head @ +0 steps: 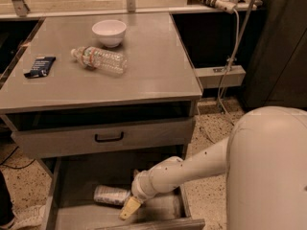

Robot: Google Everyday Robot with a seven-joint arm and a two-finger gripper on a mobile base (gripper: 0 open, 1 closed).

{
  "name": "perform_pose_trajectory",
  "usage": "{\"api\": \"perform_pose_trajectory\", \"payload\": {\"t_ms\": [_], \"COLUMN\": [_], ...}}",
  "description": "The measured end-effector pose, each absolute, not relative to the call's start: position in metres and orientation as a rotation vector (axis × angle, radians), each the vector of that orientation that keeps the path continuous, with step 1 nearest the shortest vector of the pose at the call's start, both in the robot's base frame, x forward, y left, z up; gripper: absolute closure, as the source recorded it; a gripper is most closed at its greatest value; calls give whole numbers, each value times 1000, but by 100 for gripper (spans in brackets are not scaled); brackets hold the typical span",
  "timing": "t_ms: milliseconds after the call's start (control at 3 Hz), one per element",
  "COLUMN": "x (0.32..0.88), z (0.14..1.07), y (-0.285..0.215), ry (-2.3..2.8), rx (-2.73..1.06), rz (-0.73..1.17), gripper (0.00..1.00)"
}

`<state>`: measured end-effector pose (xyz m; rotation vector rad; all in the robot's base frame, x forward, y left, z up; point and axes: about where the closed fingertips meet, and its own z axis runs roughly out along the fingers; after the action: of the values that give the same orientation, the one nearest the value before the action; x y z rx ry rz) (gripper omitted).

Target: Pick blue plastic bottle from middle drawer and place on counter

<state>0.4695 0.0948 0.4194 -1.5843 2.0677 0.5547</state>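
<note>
The blue plastic bottle [110, 194] lies on its side on the floor of the open middle drawer [76, 176], its pale label showing. My gripper [129, 208] is down in the drawer at the end of the white arm, just right of the bottle and at its end; I cannot tell whether it touches it. The grey counter [153, 75] is the cabinet top above.
On the counter are a white bowl [109, 32], a clear crinkled water bottle [98, 60] lying on its side and a dark packet [40, 66]. A closed drawer front with a black handle [109, 137] overhangs the open drawer. Cables [232, 42] hang at the right.
</note>
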Motion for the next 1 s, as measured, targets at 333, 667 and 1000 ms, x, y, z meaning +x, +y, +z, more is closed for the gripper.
{"api": "perform_pose_trajectory", "payload": {"t_ms": [333,667,1000], "x": [480,485,482], "z": [420,413,406], "y": [96,100,97], "ry": [2064,2073,2098], "rx": [-1571,-1529,-1486], "rz": [546,562,571], "gripper": [0,0,0]}}
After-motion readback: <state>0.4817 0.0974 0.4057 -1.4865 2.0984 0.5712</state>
